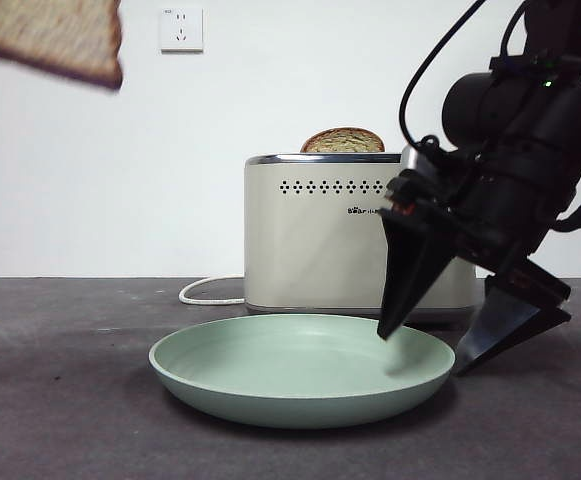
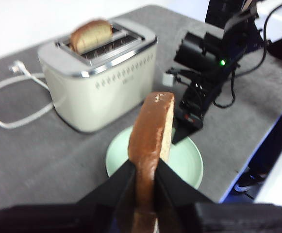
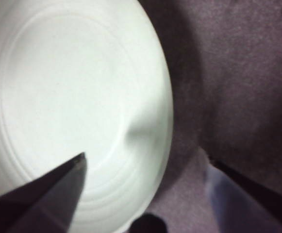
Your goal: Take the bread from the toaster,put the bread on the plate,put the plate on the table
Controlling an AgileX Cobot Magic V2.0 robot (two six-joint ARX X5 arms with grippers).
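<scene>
A: Status on the slice?

B: The squarish wholemeal bread slice with brown crust is pinched edge-on between the left gripper's two black jaws, up in the air above the round pale mint-green plate. In the front view it only shows as a corner at the top left, well clear of the boxy cream-beige toaster with the chrome top rim.

A: Toaster contents?

B: A second slice, a small brown dome, pokes out of one slot. The white cord trails off to the side on the dark grey matte table.

A: Plate?

B: Flat on the table, just in front of the toaster, nothing on it.

A: Right arm?

B: The right gripper is down at the plate's edge, jaws spread apart. One jaw is over the plate's inside, the other over the table outside the rim; the rim sits between them. The right wrist view confirms the straddle. Can't tell if either tip touches the plate.
</scene>
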